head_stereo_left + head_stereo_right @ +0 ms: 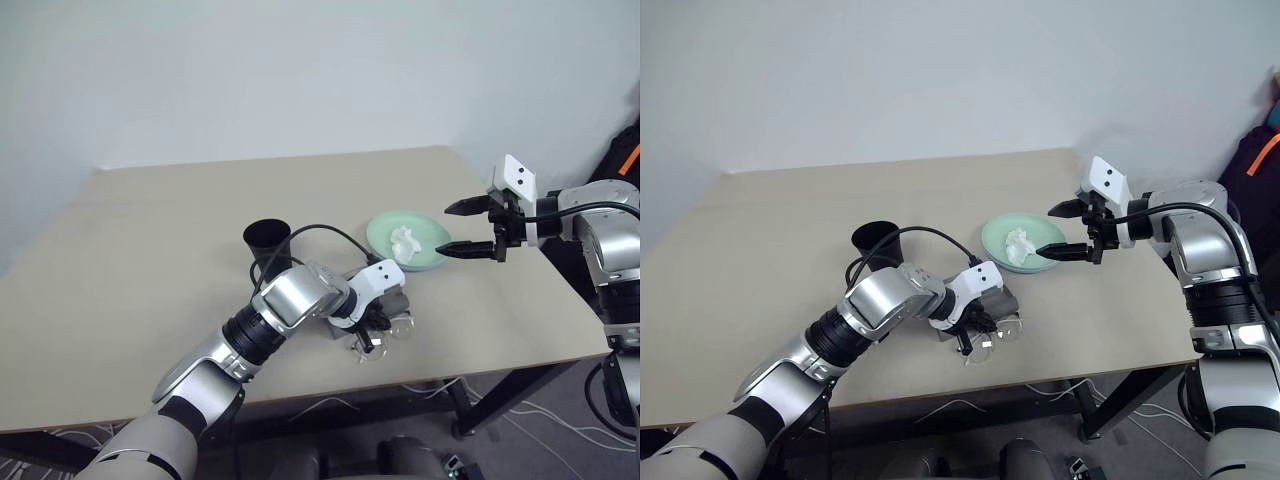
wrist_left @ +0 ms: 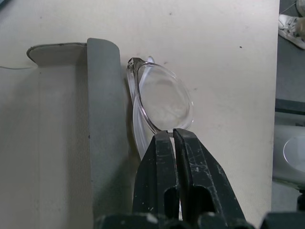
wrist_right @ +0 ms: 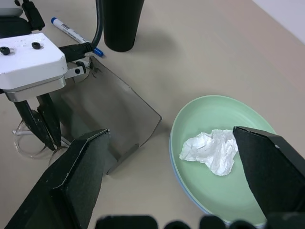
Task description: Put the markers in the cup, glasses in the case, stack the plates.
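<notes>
A: Which stage is this moment illustrating?

B: The glasses step. The left tool is pinching its fingers together on the rim of the glasses, which are lying on the table just beside the near right side of the grey case. The case is standing with its lid raised, and as far as can be seen nothing is lying inside it, so this step is judged as begun but not finished.

A: And the plates?

B: The mint green plate is resting right of the case, with a thin blue edge showing beneath it, which suggests the stacking is already done. A crumpled tissue is lying on top. The right tool is hovering above the plate's right edge with its fingers wide apart, gripping nothing.

A: The markers?

B: A blue marker is lying on the table beside the black cup, on the far left of the case, so it is waiting to go in. Whether the other marker is sitting in the cup cannot be told.
</notes>
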You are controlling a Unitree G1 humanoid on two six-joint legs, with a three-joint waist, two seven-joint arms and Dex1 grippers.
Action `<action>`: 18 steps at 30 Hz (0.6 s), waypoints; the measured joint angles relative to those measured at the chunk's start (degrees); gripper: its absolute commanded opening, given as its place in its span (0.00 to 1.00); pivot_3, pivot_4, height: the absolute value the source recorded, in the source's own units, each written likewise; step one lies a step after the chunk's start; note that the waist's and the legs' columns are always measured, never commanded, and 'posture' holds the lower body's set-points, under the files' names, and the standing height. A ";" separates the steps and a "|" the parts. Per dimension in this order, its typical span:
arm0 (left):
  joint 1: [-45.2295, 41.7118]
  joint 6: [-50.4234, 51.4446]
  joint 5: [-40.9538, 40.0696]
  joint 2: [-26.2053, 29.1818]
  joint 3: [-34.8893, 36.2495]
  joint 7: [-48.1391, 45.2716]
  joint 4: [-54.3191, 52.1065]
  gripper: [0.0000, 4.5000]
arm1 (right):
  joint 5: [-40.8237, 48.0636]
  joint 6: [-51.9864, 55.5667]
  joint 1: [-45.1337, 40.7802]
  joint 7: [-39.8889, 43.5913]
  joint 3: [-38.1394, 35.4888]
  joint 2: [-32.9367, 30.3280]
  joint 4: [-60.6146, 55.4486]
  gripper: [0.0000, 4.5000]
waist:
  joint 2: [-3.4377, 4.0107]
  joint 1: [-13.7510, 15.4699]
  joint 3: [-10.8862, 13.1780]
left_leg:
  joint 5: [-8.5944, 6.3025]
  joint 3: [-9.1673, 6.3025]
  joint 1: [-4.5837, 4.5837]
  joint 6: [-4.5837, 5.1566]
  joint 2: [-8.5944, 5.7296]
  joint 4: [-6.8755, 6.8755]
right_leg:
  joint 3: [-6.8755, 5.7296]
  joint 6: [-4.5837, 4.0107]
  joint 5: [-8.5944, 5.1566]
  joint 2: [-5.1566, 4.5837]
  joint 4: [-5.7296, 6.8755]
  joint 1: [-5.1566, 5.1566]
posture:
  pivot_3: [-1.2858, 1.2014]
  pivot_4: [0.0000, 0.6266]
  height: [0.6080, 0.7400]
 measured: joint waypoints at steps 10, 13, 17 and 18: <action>-0.97 -0.25 0.26 0.86 0.00 -1.05 -1.66 0.60 | 0.00 0.00 0.00 -0.31 0.57 0.00 0.00 1.00 | 0.00 0.05 0.00 | 0.00 -0.01 -0.01 0.00 0.00 0.01 | 0.00 0.00 0.00 0.00 0.00 0.01 | 0.52 0.00 0.90; -1.04 -0.23 0.44 0.22 0.00 -0.85 -1.66 0.67 | 0.00 0.00 0.01 -0.35 0.63 0.00 -0.01 1.00 | 0.00 0.03 0.00 | 0.00 -0.01 -0.01 0.00 0.00 0.01 | 0.00 0.00 0.00 0.00 0.00 0.01 | 0.52 0.00 0.90; -1.04 -0.20 0.72 0.18 0.00 -0.85 -1.66 0.67 | 0.00 0.00 0.05 -0.52 0.66 0.00 -0.01 1.00 | 0.00 -0.02 0.00 | 0.00 -0.01 0.00 0.00 0.00 0.00 | 0.01 0.00 0.00 0.00 0.01 0.00 | 0.52 0.00 0.90; -1.03 -0.11 0.86 0.10 -0.01 -0.85 -1.65 0.67 | 0.00 0.00 0.05 -0.67 0.67 0.00 -0.01 1.00 | 0.00 -0.01 0.00 | 0.00 -0.01 0.01 0.00 0.00 0.00 | 0.00 0.00 0.00 0.00 0.01 0.00 | 0.52 0.00 0.90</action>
